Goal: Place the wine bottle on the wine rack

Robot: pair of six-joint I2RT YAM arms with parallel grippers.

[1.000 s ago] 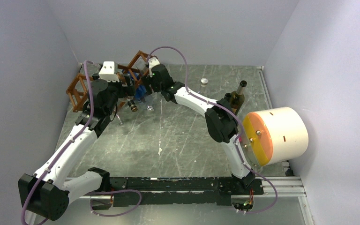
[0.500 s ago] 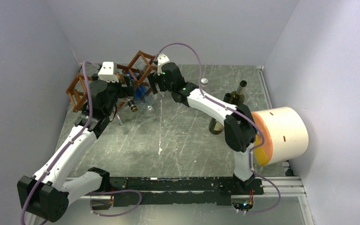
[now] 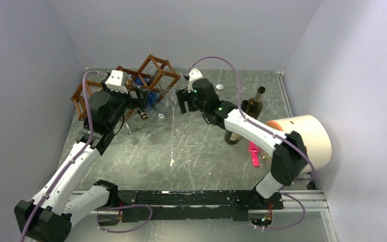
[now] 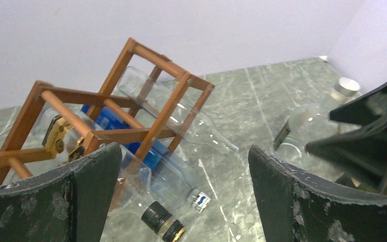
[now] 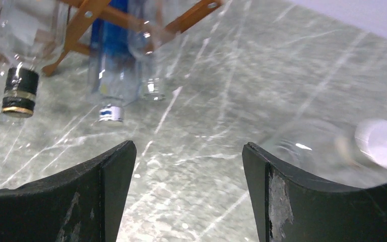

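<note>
The reddish-brown wine rack (image 3: 153, 68) stands at the back left and also shows in the left wrist view (image 4: 153, 103). At least four bottles lie in it with necks toward the table: two clear ones (image 4: 181, 118), a blue-labelled one (image 4: 164, 169) and a black-capped one (image 3: 142, 114). A dark green wine bottle (image 3: 254, 105) stands upright behind my right forearm. My left gripper (image 3: 139, 97) is open and empty right in front of the rack. My right gripper (image 3: 182, 105) is open and empty over bare table, right of the rack and apart from it.
A clear bottle with a silver cap (image 3: 219, 88) stands at the back, also in the right wrist view (image 5: 368, 146). A large beige cylinder with an orange face (image 3: 302, 141) lies at the right. A pink object (image 3: 254, 154) lies on the table near it.
My right gripper has pulled back from the rack to the right, open and empty. Its elbow has swung right, uncovering the dark bottle and the pink object. The left gripper has barely moved.
</note>
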